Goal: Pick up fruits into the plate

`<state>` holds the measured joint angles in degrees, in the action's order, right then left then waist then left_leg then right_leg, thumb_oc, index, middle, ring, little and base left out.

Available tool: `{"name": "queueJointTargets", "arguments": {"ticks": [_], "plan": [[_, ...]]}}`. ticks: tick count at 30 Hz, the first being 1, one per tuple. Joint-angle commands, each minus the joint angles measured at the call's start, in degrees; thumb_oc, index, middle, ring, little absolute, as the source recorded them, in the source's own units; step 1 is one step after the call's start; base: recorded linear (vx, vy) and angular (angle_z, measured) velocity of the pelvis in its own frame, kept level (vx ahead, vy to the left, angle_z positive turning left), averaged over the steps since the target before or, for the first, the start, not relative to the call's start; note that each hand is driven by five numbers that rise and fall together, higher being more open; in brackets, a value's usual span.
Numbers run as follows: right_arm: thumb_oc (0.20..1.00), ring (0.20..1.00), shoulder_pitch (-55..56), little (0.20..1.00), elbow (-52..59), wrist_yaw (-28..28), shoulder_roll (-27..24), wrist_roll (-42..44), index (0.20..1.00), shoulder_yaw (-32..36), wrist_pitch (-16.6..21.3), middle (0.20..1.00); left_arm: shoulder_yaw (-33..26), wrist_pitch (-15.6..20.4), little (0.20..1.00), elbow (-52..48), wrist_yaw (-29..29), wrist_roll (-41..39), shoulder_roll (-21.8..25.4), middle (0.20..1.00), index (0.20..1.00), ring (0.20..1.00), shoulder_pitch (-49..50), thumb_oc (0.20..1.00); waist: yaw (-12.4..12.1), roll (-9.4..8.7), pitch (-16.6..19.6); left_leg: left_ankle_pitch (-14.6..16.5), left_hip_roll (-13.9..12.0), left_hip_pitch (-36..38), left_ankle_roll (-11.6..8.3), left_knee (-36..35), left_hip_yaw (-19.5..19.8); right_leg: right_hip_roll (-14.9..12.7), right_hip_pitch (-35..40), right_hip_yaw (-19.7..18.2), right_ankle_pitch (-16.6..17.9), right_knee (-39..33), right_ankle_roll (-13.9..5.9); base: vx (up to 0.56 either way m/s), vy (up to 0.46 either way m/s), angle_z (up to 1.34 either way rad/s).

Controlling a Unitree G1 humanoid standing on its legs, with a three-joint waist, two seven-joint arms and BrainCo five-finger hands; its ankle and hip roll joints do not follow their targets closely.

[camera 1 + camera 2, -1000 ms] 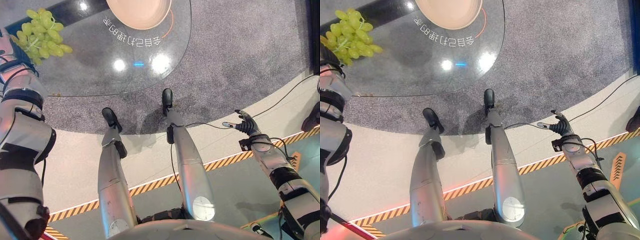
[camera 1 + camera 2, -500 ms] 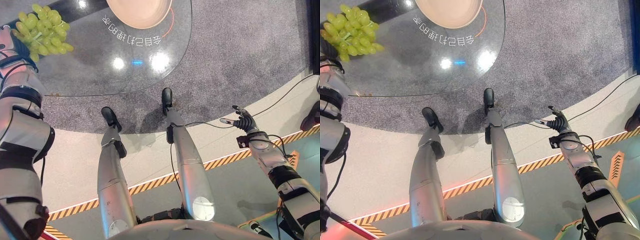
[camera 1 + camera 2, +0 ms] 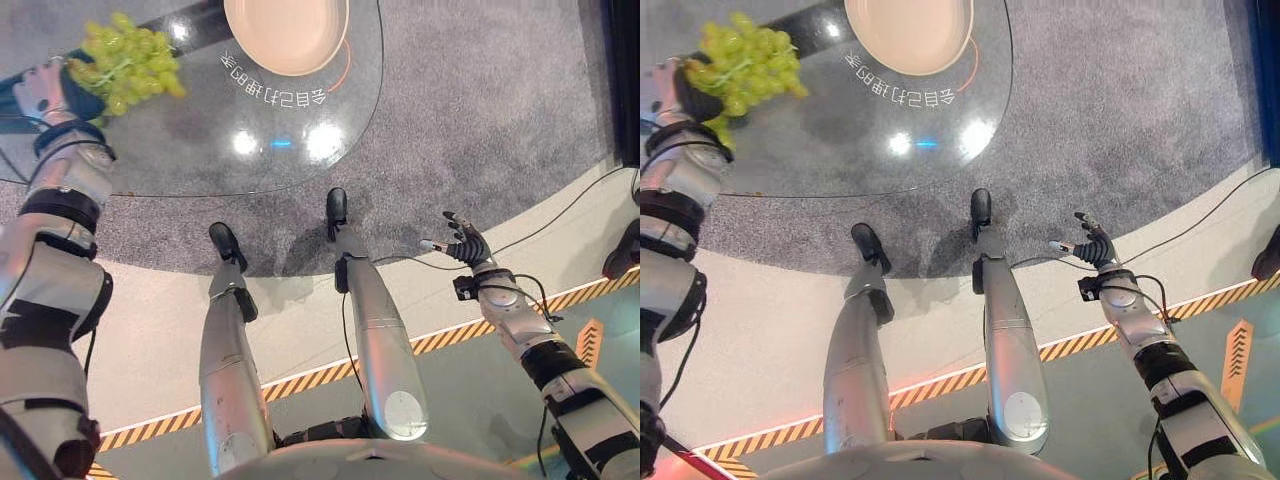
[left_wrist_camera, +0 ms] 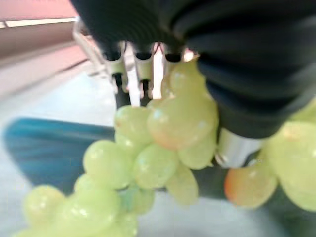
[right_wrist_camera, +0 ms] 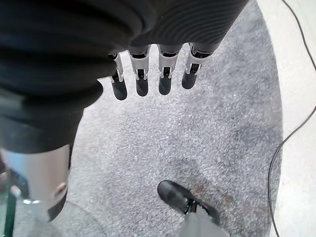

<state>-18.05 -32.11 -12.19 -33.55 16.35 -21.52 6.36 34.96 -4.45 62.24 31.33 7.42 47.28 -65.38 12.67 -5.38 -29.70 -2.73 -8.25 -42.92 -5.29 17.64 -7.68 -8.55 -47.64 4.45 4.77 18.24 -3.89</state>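
The left hand (image 3: 62, 88) has its fingers curled around a bunch of green grapes (image 3: 128, 62) and holds it in the air above the round glass surface (image 3: 200, 140). The grapes are to the left of the beige plate (image 3: 287, 32), which lies at the far part of the surface, and they do not touch it. White writing runs in an arc on the glass just beside the plate. The right hand (image 3: 1086, 243) hangs low over the grey carpet (image 3: 480, 110), fingers straight and relaxed, holding nothing.
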Motion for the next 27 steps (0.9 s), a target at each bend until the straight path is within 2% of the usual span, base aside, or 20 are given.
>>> {"name": "queueJointTargets", "arguments": {"ticks": [1,10,16,21,27], "plan": [[1.0,1.0,6.42,1.0,3.46,-1.76,-0.19,-1.94,1.0,-0.29,2.08,1.0,-7.07,4.26,0.2,-3.01,5.69,-1.89,1.03,0.2,0.2,0.2,1.53,0.2,-1.23,-0.3,-0.1,4.63,5.54,3.47,0.41,-0.63,-2.52,4.07,6.31,-0.07,-2.91,-4.12,-1.42,-0.03,-0.029,0.05],[1.0,1.0,8.1,1.0,2.87,-1.77,1.67,-4.14,1.0,1.16,2.19,1.0,-13.36,10.84,0.2,-9.87,6.19,-6.32,0.28,0.2,0.2,0.2,7.6,0.2,-3.06,2.12,-0.1,4.82,5.82,14.08,0.31,-4.0,-3.01,2.22,16.2,1.53,-5.17,-4.79,-1.85,0.0,0.0,0.02],[1.0,1.0,9.43,1.0,4.22,-1.23,1.91,-6.0,1.0,2.66,2.4,1.0,-17.03,12.07,0.2,-16.28,5.83,-8.28,0.76,0.2,0.2,0.2,11.26,0.2,-3.5,3.44,-0.04,5.28,5.87,20.03,0.36,-5.54,-3.01,1.29,22.29,1.87,-6.03,-5.91,-1.95,0.03,0.026,0.05],[1.0,1.0,10.82,1.0,5.43,-0.97,1.71,-6.97,1.0,3.69,2.95,1.0,-18.75,13.4,0.2,-19.17,4.91,-9.08,1.64,0.2,0.2,0.2,13.65,0.2,-3.66,3.74,1.77,5.38,5.78,23.13,0.39,-7.13,-3.18,0.89,25.62,1.87,-6.58,-7.12,-2.0,0.02,0.006,0.03],[1.0,1.0,11.79,1.0,8.75,-0.23,1.07,-6.41,1.0,6.47,6.07,1.0,-19.89,15.9,0.2,-23.47,1.14,-9.24,1.59,0.2,0.2,0.2,19.45,0.2,-4.33,3.93,5.28,5.48,5.35,29.05,0.37,-10.32,-2.92,0.71,31.91,1.99,-6.9,-9.93,-2.45,0.05,-0.033,0.0]]}}
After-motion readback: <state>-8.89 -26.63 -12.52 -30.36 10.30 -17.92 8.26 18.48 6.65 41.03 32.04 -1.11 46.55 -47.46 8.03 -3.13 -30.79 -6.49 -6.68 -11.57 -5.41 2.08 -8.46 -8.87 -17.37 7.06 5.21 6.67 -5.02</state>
